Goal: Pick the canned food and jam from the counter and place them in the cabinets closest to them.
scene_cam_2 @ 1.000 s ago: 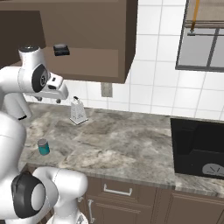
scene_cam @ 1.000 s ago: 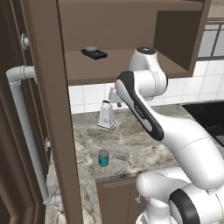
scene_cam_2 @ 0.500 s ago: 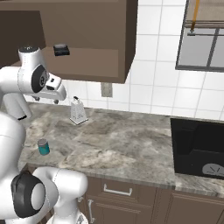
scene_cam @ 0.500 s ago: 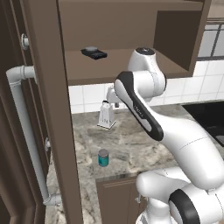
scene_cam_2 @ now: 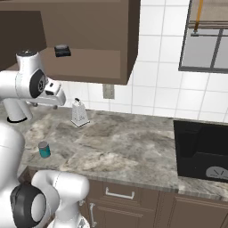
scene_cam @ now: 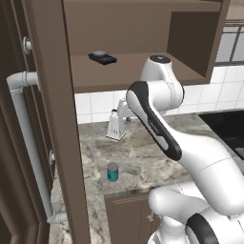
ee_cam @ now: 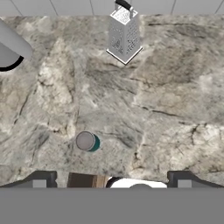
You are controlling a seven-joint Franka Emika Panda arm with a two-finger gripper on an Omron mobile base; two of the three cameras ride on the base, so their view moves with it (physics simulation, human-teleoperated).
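We find almost no change over the last second: the pincer (scene_cam_2: pixel 57 93) still hangs high beside the grater (scene_cam_2: pixel 79 113), jaws spread wide and empty. The canned food (scene_cam: pixel 112 171) stands on the bench (scene_cam_2: pixel 133 147), forward of the grater near the front edge, so we judge the pick not begun.

Teal canned food (ee_cam: pixel 87 141), silvery grater (ee_cam: pixel 124 34), grey-brown marbled counter (ee_cam: pixel 166 113), dark brown cabinets (scene_cam: pixel 190 33).

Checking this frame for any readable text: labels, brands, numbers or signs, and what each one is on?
None can be read in these views.
The canned food shows a plain teal side and a silvery top, with no label text.
The metal grater has only its hole pattern.
The dark object on the cabinet shelf is too small to show any marking.
The counter and wall tiles are unmarked.
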